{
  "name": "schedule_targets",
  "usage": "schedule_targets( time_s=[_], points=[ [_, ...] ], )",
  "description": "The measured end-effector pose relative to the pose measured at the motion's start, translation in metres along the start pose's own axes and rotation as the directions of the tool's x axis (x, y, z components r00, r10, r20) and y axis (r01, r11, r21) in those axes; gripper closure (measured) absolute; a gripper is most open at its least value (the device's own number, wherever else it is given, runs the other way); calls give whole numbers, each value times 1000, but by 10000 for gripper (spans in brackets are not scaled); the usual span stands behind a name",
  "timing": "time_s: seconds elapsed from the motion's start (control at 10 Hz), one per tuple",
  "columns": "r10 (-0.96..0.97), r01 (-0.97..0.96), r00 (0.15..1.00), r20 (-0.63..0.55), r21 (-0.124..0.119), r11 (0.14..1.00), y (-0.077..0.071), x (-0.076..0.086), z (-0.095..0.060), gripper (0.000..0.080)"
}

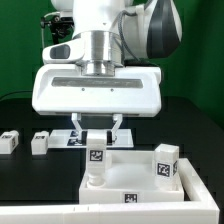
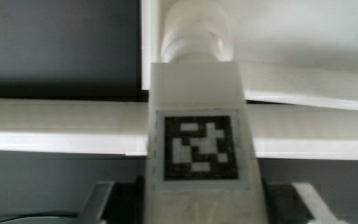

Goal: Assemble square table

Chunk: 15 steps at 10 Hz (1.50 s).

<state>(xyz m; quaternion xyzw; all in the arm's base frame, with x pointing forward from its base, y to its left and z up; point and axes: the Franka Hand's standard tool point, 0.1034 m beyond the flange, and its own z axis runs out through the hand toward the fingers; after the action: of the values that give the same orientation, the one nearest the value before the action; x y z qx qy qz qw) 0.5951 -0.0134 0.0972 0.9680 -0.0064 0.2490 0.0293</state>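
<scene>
leg [image 1: 96, 166]: wht plastic, smooth, matt; tabletop [image 1: 135, 162]: same, slight sheen; work surf. [image 1: 20, 112]: blk, matt.

Count by kind, exterior view.
- table top [image 1: 110, 190]: one.
- legs: four in all. One held leg [image 1: 96, 154] at centre, one standing leg [image 1: 166, 162] at exterior view's right, two lying at exterior view's left: outer leg [image 1: 8, 141] and inner leg [image 1: 40, 143].
- gripper [image 1: 97, 136]: one.
- marker board [image 1: 72, 139]: one, far side, partly hidden.
- border rail [image 1: 30, 213]: one, near edge.
</scene>
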Motion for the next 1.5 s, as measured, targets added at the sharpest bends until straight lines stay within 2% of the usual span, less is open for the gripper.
schedule_targets(
  time_s=[0.5, 0.6, 0.9, 1.4, 1.5],
  points=[
    [-2, 2, 1000, -5, 2, 1000, -3, 5, 5, 509],
    [-2, 2, 1000, -3, -1, 1000, -2, 2, 7, 509],
    [-9, 8, 999, -38, -30, 1000, 4, -4, 11, 509],
    [-13, 11, 998, -56, -38, 999, 3, -3, 12, 508],
    [-13, 11, 998, -56, -38, 999, 3, -3, 12, 305]
  ],
)
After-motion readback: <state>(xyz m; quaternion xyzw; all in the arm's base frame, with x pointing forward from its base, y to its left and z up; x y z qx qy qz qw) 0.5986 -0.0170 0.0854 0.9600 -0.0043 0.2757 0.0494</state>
